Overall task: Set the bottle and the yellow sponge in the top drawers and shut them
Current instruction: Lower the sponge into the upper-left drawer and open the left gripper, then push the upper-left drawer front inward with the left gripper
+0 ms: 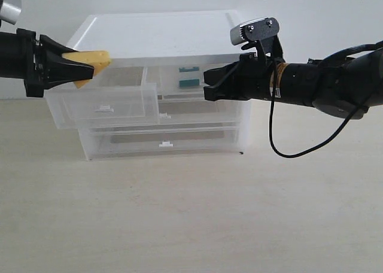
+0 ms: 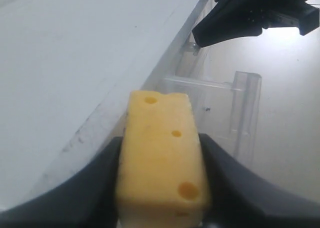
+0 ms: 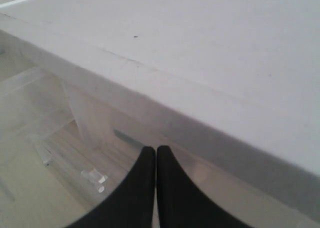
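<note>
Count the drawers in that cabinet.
4. Top-left drawer, pulled out; top-right drawer beside it, holding the bottle; middle full-width drawer below them; bottom full-width drawer lowest. None looks hidden.

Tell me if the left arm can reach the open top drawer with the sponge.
Likely yes: the left end effector holds the yellow sponge right at the pulled-out drawer, with nothing visibly blocking it.

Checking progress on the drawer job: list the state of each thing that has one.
yellow sponge: clamped in the left gripper, not yet in a drawer.
bottle: lying inside the pushed-in top drawer.
top drawer by the left arm: pulled open.
top drawer by the right arm: pushed in, looks closed.
full-width drawers: both closed.
left gripper: shut on the sponge.
right gripper: shut, empty.
</note>
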Motion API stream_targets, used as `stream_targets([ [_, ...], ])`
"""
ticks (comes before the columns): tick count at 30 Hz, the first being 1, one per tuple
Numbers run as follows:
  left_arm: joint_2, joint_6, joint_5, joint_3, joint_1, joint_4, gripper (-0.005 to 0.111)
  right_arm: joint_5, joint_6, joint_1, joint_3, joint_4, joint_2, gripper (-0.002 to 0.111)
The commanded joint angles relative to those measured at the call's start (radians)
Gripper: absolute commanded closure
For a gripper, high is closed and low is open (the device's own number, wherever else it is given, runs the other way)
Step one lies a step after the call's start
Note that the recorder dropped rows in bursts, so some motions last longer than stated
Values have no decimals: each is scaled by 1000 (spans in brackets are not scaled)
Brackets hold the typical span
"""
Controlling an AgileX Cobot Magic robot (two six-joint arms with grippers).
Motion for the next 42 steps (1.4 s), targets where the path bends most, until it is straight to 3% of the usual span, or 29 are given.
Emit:
stream_targets([
  [1,-2,3,-3,5,1,-16,103,26,-10,-1,-6,16,-9,108],
  [3,-2,3,-16,5,1,-16,101,26,-10,-1,-6,16,-9,108],
  [5,-2,3,-23,5,1,-16,90,26,-10,-1,-6,16,-9,108],
  [9,-2,3,-4,5,1,-16,44,26,-10,-1,-6,16,-9,108],
  [11,-2,3,10,5,1,-16,34,26,-10,-1,-6,16,-9,108],
  [17,-4,26,8,5,1,-21,49,26,-12,-1,-6,18,-9,108],
  [21,-38,49,8,5,1,-119,58,26,-12,-1,-6,18,-9,108],
  [24,-100,36,8,5,1,-169,72,26,-12,-1,-6,20,-9,108],
  [26,-162,-58,44,5,1,-176,85,26,-12,-1,-6,20,-9,108],
  [28,-231,-285,94,9,3,-133,98,26,-12,-1,-6,20,-9,108],
  [30,-285,-370,62,33,3,-54,103,26,-14,-1,-6,20,-9,108],
  [33,-353,-313,-66,144,-13,-16,103,26,-14,-1,-6,20,-9,108],
  [36,-377,-246,-72,264,-23,-30,103,28,-14,-1,-6,20,-9,108],
  [39,-325,-52,-53,463,-40,-156,103,36,-14,-1,-6,20,-9,108],
  [42,-234,120,-51,555,-45,-150,103,41,-14,-1,-6,20,-9,108],
])
